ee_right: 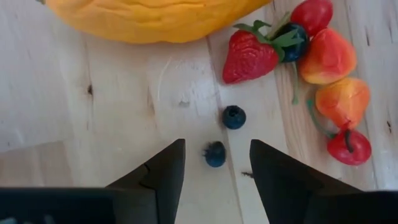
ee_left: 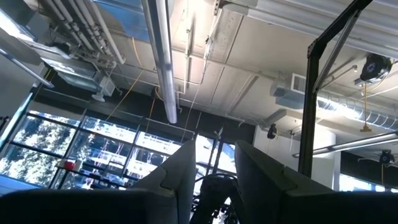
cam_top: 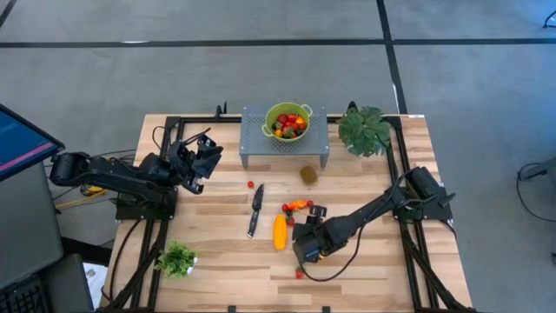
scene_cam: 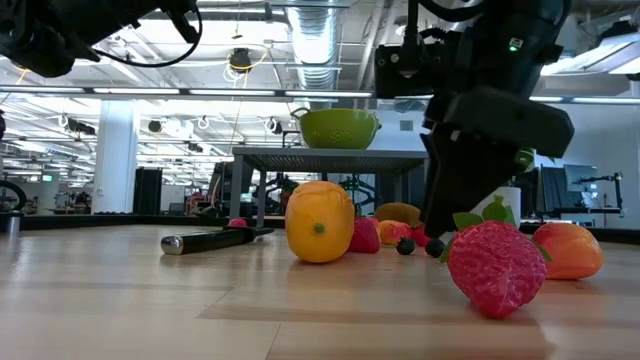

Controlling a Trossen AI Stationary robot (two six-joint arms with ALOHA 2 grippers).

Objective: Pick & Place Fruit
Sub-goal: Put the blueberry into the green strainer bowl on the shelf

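High view: upper centre, a green bowl on a grey stand holds red and yellow fruit. Lower centre, the right gripper, fingers apart, hovers over a dark berry. The left gripper points upward, fingers apart, holding nothing.

Right gripper: tight on the far side, open on the near side.
My fingers stand apart with one dark berry in the gap and a second dark berry just ahead of it, bare wood around both. Past those, the long yellow-orange fruit blocks straight ahead, a strawberry touching it. A cluster of orange and red pieces crowds one side of my fingers; the other side is plain board. Further out, the knife lies beyond the yellow fruit, well apart from me. A lone strawberry sits near my wrist end.
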